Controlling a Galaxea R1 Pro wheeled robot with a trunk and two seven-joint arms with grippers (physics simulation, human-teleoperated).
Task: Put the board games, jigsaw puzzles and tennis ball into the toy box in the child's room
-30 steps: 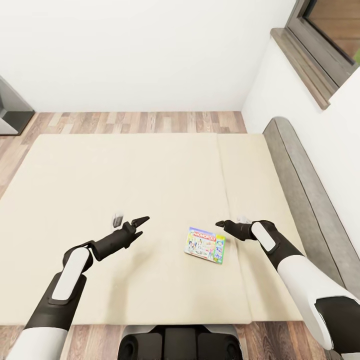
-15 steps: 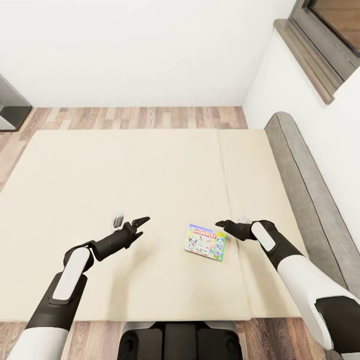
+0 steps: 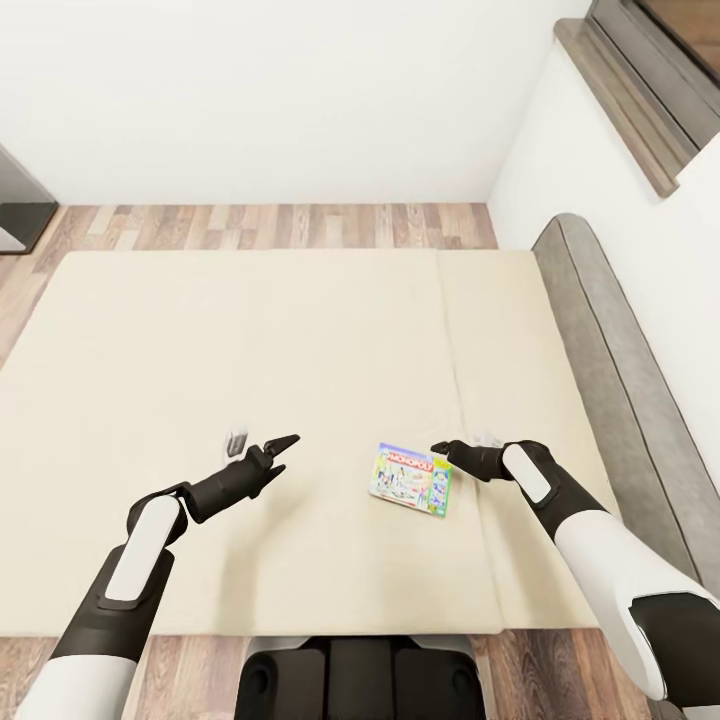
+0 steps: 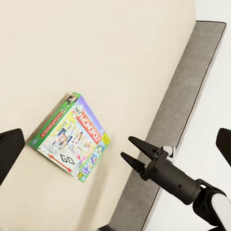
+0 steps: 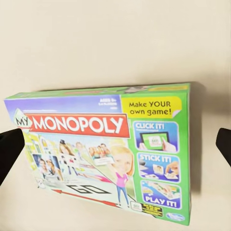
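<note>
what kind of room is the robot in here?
Most likely a bedroom, probably a child's. A large low bed with a plain beige mattress and a grey headboard sits on a wood-plank floor by white walls, and a Monopoly box lies on the mattress.

Head overlooks bed (image 3: 250, 380); wrists closer.

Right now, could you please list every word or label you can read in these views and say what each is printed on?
All of it is on the Monopoly box lying on the bed:
"MY MONOPOLY" on the red banner
"Make YOUR own game!" on the yellow bubble
"CLICK IT!"
"STICK IT!"
"PLAY IT!"
"GO" on the pictured board
The age line left of the bubble and the small print at the lower edge are too blurred to read.
</note>
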